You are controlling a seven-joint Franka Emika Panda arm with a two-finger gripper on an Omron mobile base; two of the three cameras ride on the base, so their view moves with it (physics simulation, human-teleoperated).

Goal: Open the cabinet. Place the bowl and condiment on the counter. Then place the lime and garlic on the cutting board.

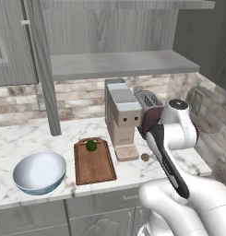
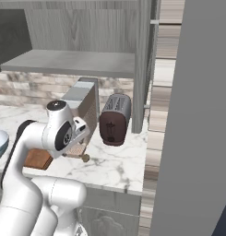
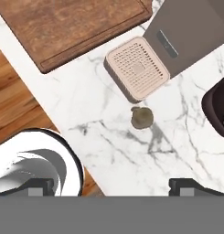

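Taking the coffee machine (image 1: 122, 117) as the landmark and reading left to right: the bowl (image 1: 39, 172) sits on the counter (image 1: 22, 138) far to its left, so that placement looks done. The cutting board (image 1: 93, 161) lies just left of the machine's drip tray, with the lime (image 1: 91, 145) already on its far end. The garlic (image 3: 142, 117) rests on bare marble just right of the tray, off the board, so it is what remains. The gripper (image 3: 111, 185) hovers above it, fingers spread wide and holding nothing. The cabinet (image 1: 119, 62) stands open. Where the condiment stands, I cannot tell.
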